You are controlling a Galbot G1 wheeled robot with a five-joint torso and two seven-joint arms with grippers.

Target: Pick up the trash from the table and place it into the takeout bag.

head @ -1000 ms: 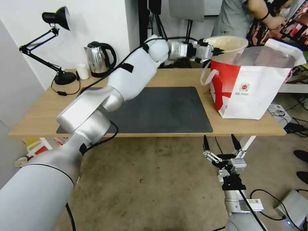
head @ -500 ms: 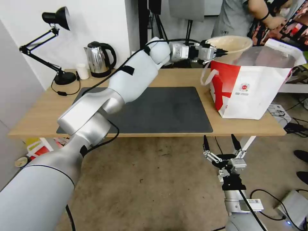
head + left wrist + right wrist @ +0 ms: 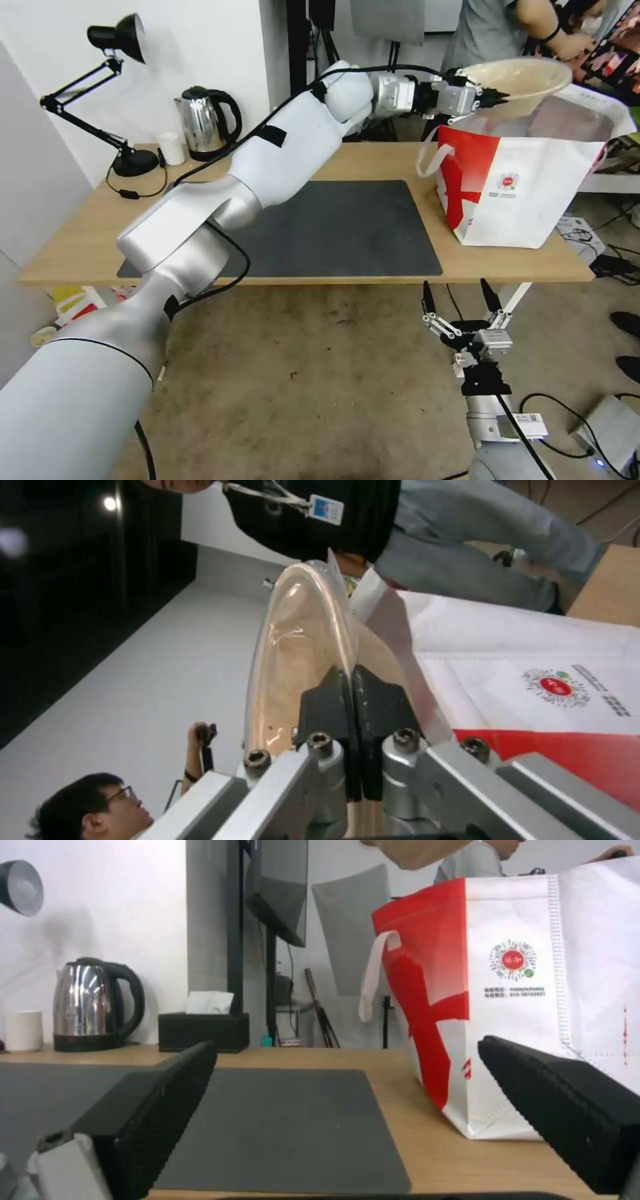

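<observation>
The table (image 3: pixel 87 233) is seen bare of trash, with its dark mat (image 3: pixel 347 227) at centre. At 1 o'clock the shallow beige bowl (image 3: pixel 523 79) is pinched by its rim in the left gripper (image 3: pixel 492 99), held above the open takeout bag (image 3: pixel 533 180) and not yet released. At 5 o'clock, below the table edge, the right gripper (image 3: pixel 460 300) is parked with fingers spread

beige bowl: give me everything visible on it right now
The shallow beige bowl is wide, thin-walled and glossy, plastic by the look, its inside smeared with pale residue. The left pincer is shut on its near rim, one finger inside the rim and one outside, as the left wrist view shows. It hangs tilted in the air above the open top of the takeout bag, not yet inside it. Nothing else touches it.
</observation>
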